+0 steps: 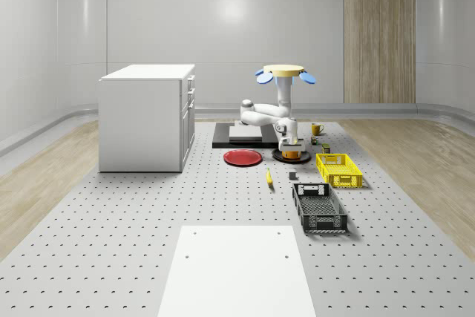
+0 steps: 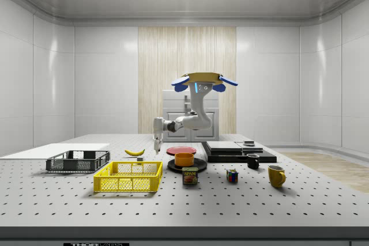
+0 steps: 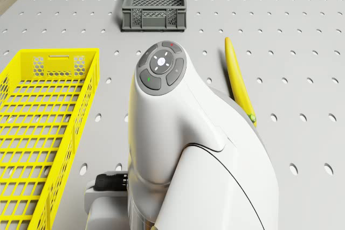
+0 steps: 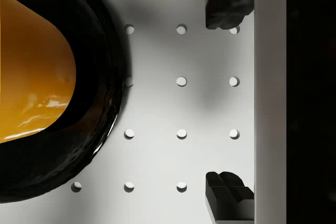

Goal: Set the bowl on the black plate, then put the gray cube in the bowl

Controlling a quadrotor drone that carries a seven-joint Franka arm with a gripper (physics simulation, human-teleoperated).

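The orange bowl (image 1: 294, 151) sits on the black plate (image 1: 279, 156) in the middle of the perforated table. From the side, the bowl (image 2: 184, 158) rests on the plate (image 2: 200, 165). The small gray cube (image 1: 293, 175) lies on the table nearer the whole-scene camera, between the banana and the yellow basket. The drone (image 1: 284, 72) hovers over the plate area with its arm bent down. My gripper (image 2: 157, 148) hangs just above the table beside the plate. In the wrist view the gripper (image 4: 228, 100) is open over bare table, with the bowl (image 4: 31, 72) and plate (image 4: 107, 77) off to one side.
A red plate (image 1: 243, 157) lies beside the black plate. A banana (image 3: 237, 79), a yellow basket (image 3: 43, 122) and a black basket (image 3: 156, 1) lie ahead of the drone. A white cabinet (image 1: 148, 116) stands at the whole-scene view's left. Mugs, a can (image 2: 189, 176) and a puzzle cube (image 2: 232, 176) are nearby.
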